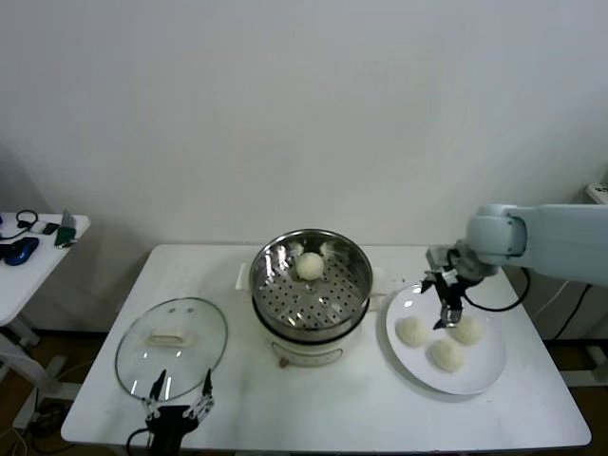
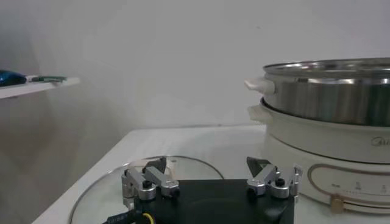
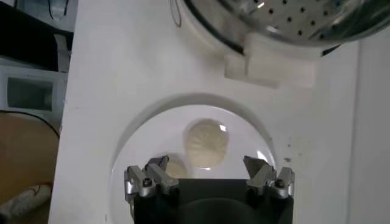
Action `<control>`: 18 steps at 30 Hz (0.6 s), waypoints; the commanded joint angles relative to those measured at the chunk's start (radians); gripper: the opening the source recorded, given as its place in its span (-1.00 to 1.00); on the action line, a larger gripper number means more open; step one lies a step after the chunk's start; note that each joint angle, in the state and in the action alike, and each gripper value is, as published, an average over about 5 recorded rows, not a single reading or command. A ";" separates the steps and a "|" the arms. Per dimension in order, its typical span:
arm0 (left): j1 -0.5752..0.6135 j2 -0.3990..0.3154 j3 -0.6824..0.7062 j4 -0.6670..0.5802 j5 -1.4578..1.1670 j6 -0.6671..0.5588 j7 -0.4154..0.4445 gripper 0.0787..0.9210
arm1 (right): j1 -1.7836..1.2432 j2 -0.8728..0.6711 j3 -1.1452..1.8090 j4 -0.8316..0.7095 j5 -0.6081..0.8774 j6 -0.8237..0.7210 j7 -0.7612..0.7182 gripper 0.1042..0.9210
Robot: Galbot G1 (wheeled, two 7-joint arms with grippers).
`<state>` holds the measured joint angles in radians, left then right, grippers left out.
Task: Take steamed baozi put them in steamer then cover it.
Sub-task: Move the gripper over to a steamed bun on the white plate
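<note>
Against a bare white wall, a white counter point(image 1: 332, 418) holds a steamer point(image 1: 311, 282) with one bun point(image 1: 310, 266) inside. The right pincer point(image 1: 448, 312), fingers apart, hangs over three crowded buns point(image 1: 445, 354) on the plate point(image 1: 480, 380); it may nudge neighbours. The left pincer point(image 1: 178, 407), also apart, waits by the glass lid point(image 1: 172, 342).

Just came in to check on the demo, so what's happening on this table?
The robot is moving steamed baozi from a white plate into the steamer. One bun already sits on the perforated floor; three buns remain on the plate. The right tool hangs open over the plate, above the buns, holding nothing. The left tool waits open at the table's near edge, by the glass lid, which lies flat on the table beside the steamer, so covering is not yet done.
</note>
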<state>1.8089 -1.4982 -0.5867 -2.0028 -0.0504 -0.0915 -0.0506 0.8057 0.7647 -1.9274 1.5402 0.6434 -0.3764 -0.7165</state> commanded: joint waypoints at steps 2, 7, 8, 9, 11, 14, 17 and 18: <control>0.004 -0.003 -0.006 0.009 -0.002 0.000 0.000 0.77 | -0.347 0.030 0.207 -0.196 -0.102 -0.101 0.044 0.76; 0.007 -0.006 -0.005 0.013 -0.002 0.001 0.001 0.77 | -0.403 0.068 0.265 -0.253 -0.105 -0.094 0.064 0.76; 0.007 -0.006 -0.004 0.013 -0.002 0.001 0.001 0.77 | -0.408 0.073 0.270 -0.255 -0.103 -0.094 0.065 0.76; 0.008 -0.007 -0.004 0.012 -0.002 0.002 0.001 0.77 | -0.412 0.078 0.274 -0.258 -0.103 -0.094 0.065 0.76; 0.008 -0.009 -0.003 0.010 -0.001 0.003 0.001 0.77 | -0.421 0.088 0.283 -0.264 -0.102 -0.093 0.066 0.76; 0.013 -0.009 -0.003 0.005 -0.001 0.002 0.001 0.77 | -0.429 0.092 0.294 -0.274 -0.104 -0.092 0.065 0.76; 0.017 -0.010 -0.003 0.002 0.000 0.000 0.000 0.77 | -0.426 0.087 0.296 -0.271 -0.112 -0.092 0.066 0.71; 0.018 -0.010 -0.003 0.001 0.000 0.000 -0.001 0.77 | -0.425 0.085 0.299 -0.270 -0.113 -0.090 0.067 0.67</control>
<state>1.8221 -1.5077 -0.5898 -1.9966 -0.0518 -0.0905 -0.0501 0.4640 0.8309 -1.6914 1.3264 0.5517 -0.4506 -0.6627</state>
